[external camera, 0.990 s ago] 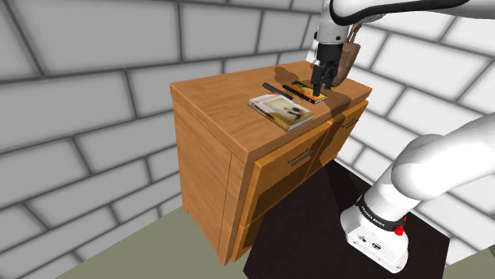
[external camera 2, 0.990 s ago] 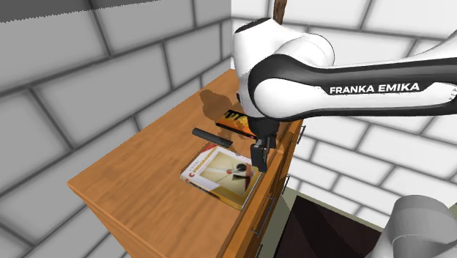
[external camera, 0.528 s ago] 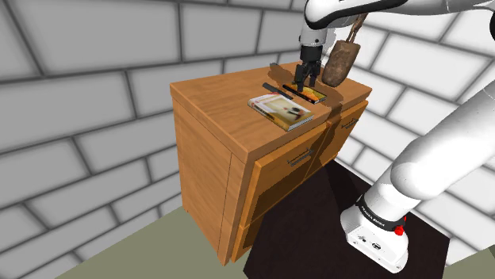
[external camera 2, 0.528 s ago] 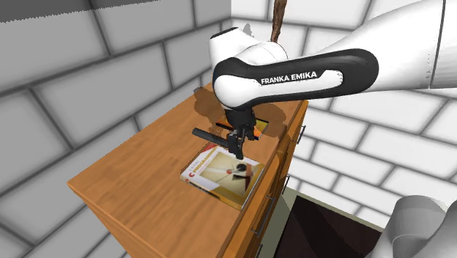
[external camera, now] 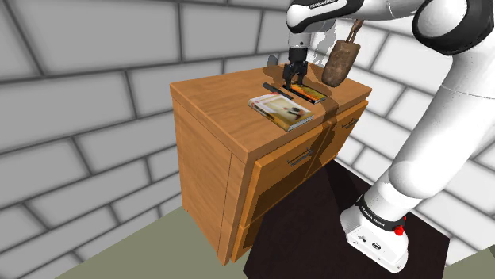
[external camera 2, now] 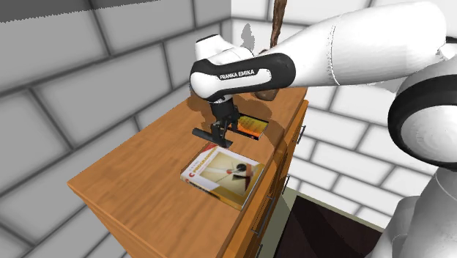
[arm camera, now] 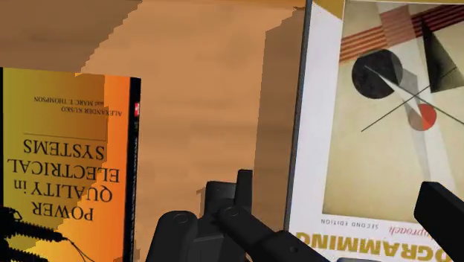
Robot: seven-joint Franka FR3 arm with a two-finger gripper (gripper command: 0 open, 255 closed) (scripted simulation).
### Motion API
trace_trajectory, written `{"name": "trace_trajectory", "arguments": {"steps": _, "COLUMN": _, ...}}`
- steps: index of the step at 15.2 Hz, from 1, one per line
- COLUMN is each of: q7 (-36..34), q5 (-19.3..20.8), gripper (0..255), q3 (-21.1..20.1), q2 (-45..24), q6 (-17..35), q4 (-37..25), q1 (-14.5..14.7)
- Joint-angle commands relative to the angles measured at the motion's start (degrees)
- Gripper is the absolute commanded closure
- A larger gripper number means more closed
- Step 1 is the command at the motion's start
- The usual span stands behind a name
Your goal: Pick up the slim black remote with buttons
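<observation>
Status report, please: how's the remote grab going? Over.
Gripper open, over remote. Remote flat on cabinet, not held. Orange book and pale book close beside it.

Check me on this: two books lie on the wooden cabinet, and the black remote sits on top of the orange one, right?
Not quite. The black remote lies on the bare top of the wooden cabinet beside the orange book, not on it, as the second exterior view shows. Two books do lie there: that one and a pale book.
</observation>
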State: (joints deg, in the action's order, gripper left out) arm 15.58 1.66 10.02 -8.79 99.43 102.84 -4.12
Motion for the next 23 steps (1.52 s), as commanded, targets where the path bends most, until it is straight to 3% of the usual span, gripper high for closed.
{"name": "trace_trajectory", "arguments": {"steps": 1, "q7": 1.0, "q5": -1.0, "gripper": 0, "q3": 0.4, "q2": -4.8, "q6": -0.3, "q4": -4.8, "q1": -0.8}}
{"name": "trace_trajectory", "arguments": {"steps": 9, "q7": 3.8, "q5": -5.3, "gripper": 0, "q3": 0.5, "q2": -26.5, "q6": -6.8, "q4": -32.1, "q1": -5.3}}
{"name": "trace_trajectory", "arguments": {"steps": 19, "q7": 3.8, "q5": -5.6, "gripper": 0, "q3": 0.3, "q2": -28.4, "q6": -2.0, "q4": -29.2, "q1": -5.4}}
{"name": "trace_trajectory", "arguments": {"steps": 20, "q7": 3.8, "q5": -5.6, "gripper": 255, "q3": 0.3, "q2": -28.4, "q6": -2.0, "q4": -29.2, "q1": -5.4}}
{"name": "trace_trajectory", "arguments": {"steps": 23, "q7": 3.9, "q5": -5.7, "gripper": 255, "q3": 0.3, "q2": -29.0, "q6": -2.4, "q4": -30.3, "q1": -5.6}}
